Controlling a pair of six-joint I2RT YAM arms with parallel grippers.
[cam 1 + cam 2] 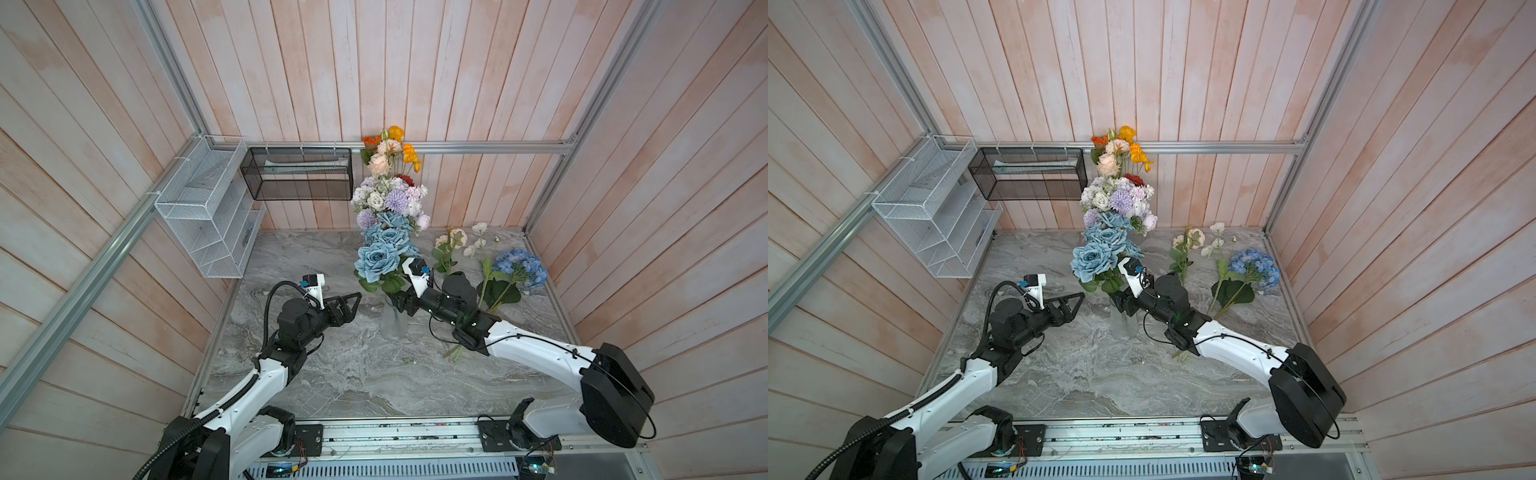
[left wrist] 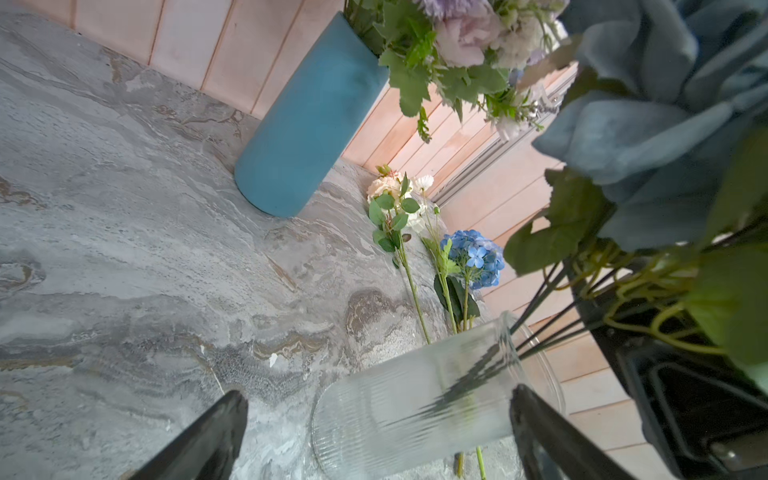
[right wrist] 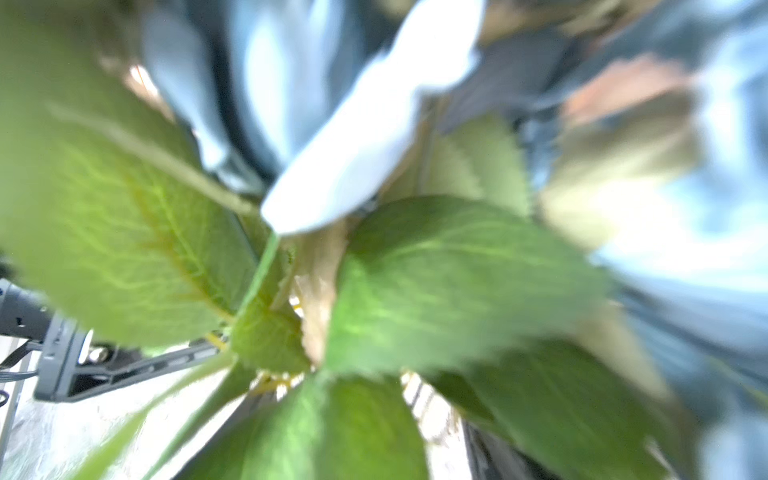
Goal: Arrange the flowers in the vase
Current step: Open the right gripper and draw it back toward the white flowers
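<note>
Right pincer (image 1: 398, 302), deep in rose leaves (image 1: 392, 283) by the vase (image 1: 394, 326) (grip hidden), may snag stems (image 2: 540, 302), tipping it; left pincer (image 1: 355, 305) wide, empty.

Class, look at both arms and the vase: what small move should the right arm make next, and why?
Probably draw the right tool back from the rim of the glass vase. The blue roses already stand in it, while white flowers and a blue hydrangea lie on the table beside that arm.
</note>
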